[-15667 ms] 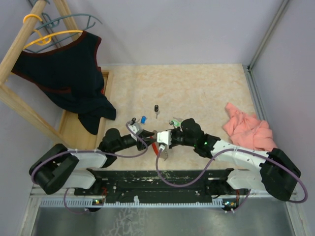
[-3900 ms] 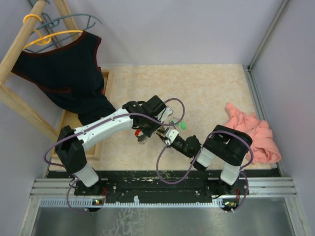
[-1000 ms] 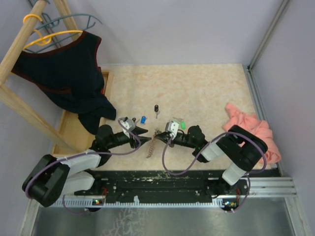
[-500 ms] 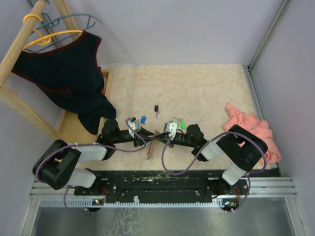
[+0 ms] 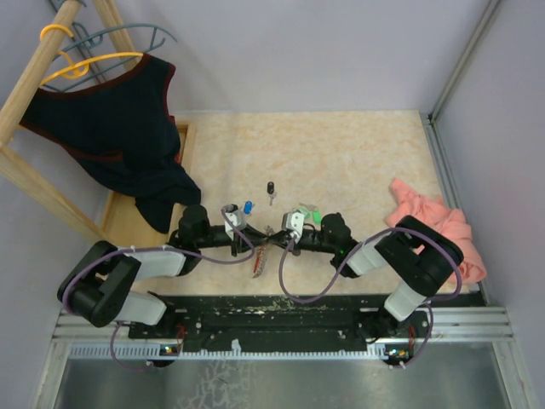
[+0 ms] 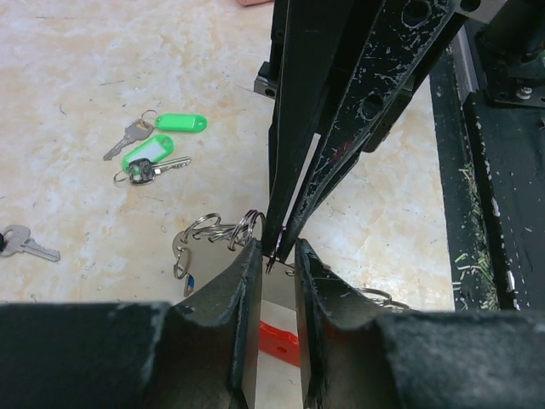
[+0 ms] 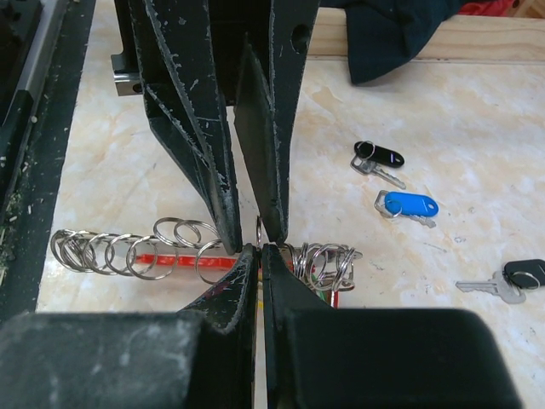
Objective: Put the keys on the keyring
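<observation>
The keyring [image 7: 162, 258], a red strip strung with metal rings [image 7: 328, 262], is held up off the table between the two grippers; the overhead view shows the keyring [image 5: 258, 262] too. My right gripper [image 7: 258, 249] is shut on a thin metal ring [image 7: 258, 230] that stands edge-on at the keyring. My left gripper [image 6: 274, 256] faces it, jaws narrowly open on either side of the right fingertips [image 6: 294, 223]. The keys lie loose: green-tagged ones [image 6: 180, 123], a blue one [image 7: 409, 204] and a black one [image 7: 379, 156].
A dark garment [image 5: 111, 119] hangs on a wooden rack at the back left, above a wooden board [image 5: 136, 226]. A pink cloth [image 5: 430, 226] lies at the right. The black base rail [image 5: 281, 311] runs along the near edge.
My left gripper has moved right up to the right gripper's tips and its jaws have narrowed. The right gripper has stayed shut and almost still.
</observation>
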Motion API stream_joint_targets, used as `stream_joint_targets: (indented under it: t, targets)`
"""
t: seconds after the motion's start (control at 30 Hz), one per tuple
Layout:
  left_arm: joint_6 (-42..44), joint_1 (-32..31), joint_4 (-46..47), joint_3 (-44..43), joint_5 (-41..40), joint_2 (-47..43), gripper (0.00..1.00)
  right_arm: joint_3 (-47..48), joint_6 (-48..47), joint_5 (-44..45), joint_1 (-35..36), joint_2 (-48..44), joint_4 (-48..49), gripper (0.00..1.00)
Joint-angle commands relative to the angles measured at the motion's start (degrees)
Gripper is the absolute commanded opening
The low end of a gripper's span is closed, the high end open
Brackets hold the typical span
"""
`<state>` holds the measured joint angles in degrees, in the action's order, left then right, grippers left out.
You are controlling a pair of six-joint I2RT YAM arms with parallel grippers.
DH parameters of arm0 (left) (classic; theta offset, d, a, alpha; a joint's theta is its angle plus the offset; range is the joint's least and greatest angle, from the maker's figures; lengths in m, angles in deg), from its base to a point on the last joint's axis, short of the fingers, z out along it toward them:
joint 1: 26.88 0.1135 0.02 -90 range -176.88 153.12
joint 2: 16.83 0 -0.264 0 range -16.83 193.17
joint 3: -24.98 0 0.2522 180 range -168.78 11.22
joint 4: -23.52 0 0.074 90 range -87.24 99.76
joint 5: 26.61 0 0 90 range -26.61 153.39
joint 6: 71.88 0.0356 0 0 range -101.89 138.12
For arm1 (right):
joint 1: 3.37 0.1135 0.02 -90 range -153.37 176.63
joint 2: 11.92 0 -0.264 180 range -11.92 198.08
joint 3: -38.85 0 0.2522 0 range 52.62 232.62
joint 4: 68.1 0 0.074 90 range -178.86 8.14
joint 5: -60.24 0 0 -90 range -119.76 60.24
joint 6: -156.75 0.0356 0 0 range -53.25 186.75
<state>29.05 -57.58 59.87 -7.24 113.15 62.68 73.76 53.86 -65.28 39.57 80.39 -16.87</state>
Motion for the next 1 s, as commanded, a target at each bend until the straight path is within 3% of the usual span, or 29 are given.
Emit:
stream_joint_targets:
  t: [0.0,0.37,0.57,0.97]
  targets:
    - [2.7,0.3,-3.8,-1.9,-0.1,0.1,0.26,2.4,-1.6,-1.8,-0.5,-2.2,1.4,0.0]
    - [3.8,0.3,-6.9,-3.5,-0.3,0.8,0.14,2.7,-3.1,-3.1,-0.7,-3.1,-0.6,0.0]
    - [4.0,0.3,-7.2,-3.2,-1.3,0.4,0.23,3.6,-4.8,-4.6,-0.9,-4.6,-4.2,0.0]
    - [5.4,0.5,-9.8,-2.9,-1.6,-2.0,0.28,4.6,-6.7,-5.9,-1.1,-5.3,-7.2,0.0]
